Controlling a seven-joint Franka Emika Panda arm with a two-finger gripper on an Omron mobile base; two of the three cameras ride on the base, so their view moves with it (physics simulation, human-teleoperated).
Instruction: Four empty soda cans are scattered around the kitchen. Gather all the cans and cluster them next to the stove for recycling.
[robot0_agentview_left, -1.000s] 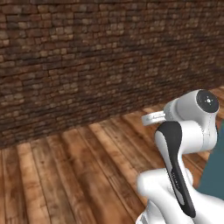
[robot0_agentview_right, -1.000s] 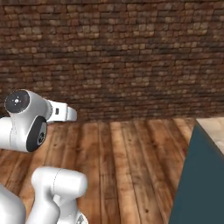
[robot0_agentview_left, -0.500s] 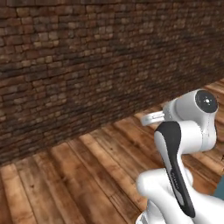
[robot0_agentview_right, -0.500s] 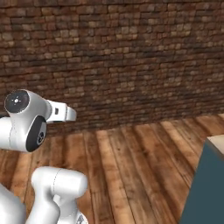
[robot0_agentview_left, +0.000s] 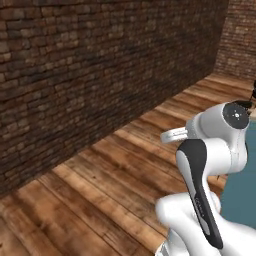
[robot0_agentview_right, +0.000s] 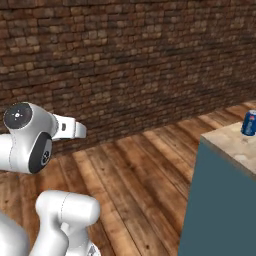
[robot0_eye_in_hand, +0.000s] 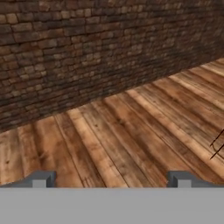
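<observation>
Facing a brick wall (robot0_agentview_right: 130, 65) and bare plank floor (robot0_eye_in_hand: 131, 131), your gripper (robot0_eye_in_hand: 109, 179) has its jaws spread wide, holding nothing — it looks free for a pickup. A blue soda can (robot0_agentview_right: 249, 122) stands on the island counter (robot0_agentview_right: 235, 147) off to the right (well apart from the hand); the arm stays folded high over the base

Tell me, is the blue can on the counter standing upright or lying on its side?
Upright. In the right base view the blue can stands on end on the tan counter top, taller than wide, at the picture's right edge.

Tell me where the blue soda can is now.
In the right base view, the blue soda can stands at the far right edge, upright on the light countertop above the teal cabinet.
</observation>
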